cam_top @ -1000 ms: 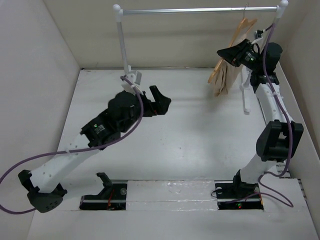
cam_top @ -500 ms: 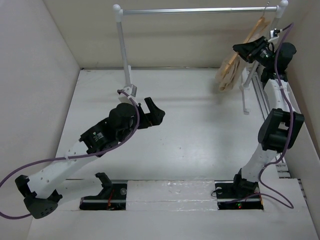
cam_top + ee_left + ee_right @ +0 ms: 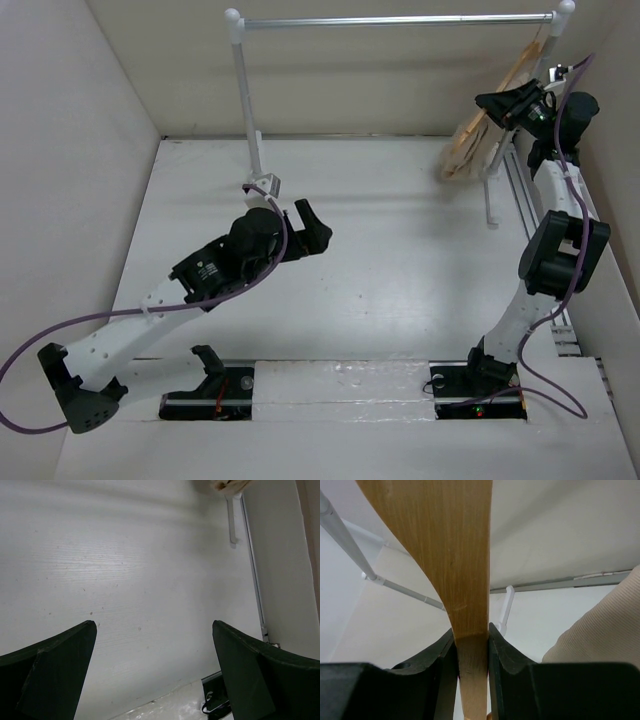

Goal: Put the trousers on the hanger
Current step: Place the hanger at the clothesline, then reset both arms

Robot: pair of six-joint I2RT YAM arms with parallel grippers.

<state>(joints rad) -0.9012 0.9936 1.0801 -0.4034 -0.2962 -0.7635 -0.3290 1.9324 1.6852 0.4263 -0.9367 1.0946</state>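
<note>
The light-brown wooden hanger leans steeply by the right end of the rack rail, and the beige trousers hang bunched at its lower end. My right gripper is shut on the hanger's wood. In the right wrist view the hanger is clamped between the fingers of the right gripper, with the trousers at the right edge. My left gripper hovers open over the middle of the table, well left of them. Nothing lies between the fingers of the left gripper; a scrap of the trousers shows at the top.
A white-posted rack stands at the back, with its left post and silver rail. Its right post foot rests on the table near the right wall. In the right wrist view the rail and a white post lie close behind the hanger.
My right gripper has carried the hanger and trousers to the right, closer to the rail's right end. The left arm has shifted slightly, still open.
</note>
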